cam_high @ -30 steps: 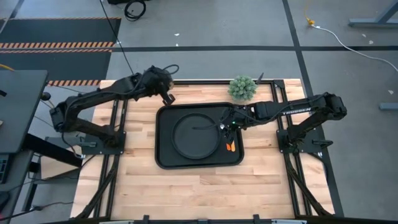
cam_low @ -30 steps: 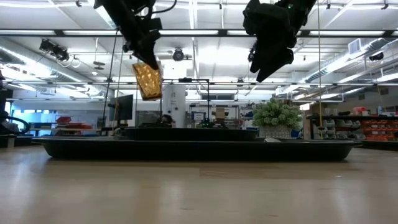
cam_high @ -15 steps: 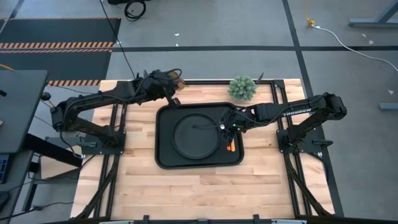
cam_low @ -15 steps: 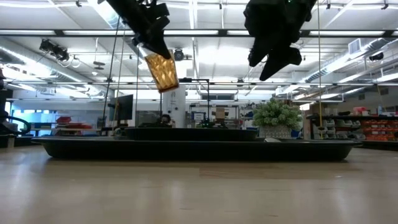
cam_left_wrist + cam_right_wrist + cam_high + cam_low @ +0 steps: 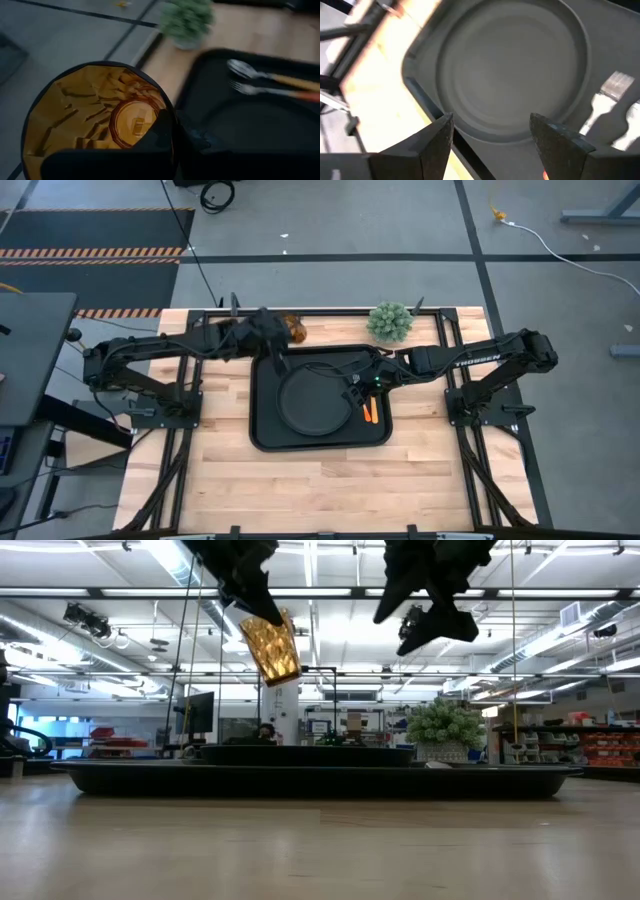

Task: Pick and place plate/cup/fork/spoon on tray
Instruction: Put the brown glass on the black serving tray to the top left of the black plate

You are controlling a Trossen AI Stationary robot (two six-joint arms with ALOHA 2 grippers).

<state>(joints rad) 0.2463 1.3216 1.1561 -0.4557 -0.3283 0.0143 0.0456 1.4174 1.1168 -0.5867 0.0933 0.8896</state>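
Two dark jointed arms reach in over the wooden table (image 5: 300,480) from opposite sides. Nearest the camera edge lies bare butcher-block wood in pale strips. Beyond it sits the tray (image 5: 268,435), a black rectangle with rounded corners and a raised rim, flat on the table. On it rests the plate (image 5: 312,402), round, dark and matte with a shallow raised rim. Just beside the plate, on the tray's right part, lie the fork (image 5: 270,91) and the spoon (image 5: 260,74), side by side, each with a silver metal head and an orange handle.

Above the plate's right edge hangs the right gripper (image 5: 492,137), its arm stretched out almost straight from the right, its two fingers spread apart with nothing between them.

Farther back, the left arm extends across the tray's far left corner. The left gripper (image 5: 272,332) is clamped on the cup (image 5: 272,645), a faceted translucent amber tumbler, held tilted and high over the tray's far edge.

At the far table edge stands a spiky green plant (image 5: 389,322).
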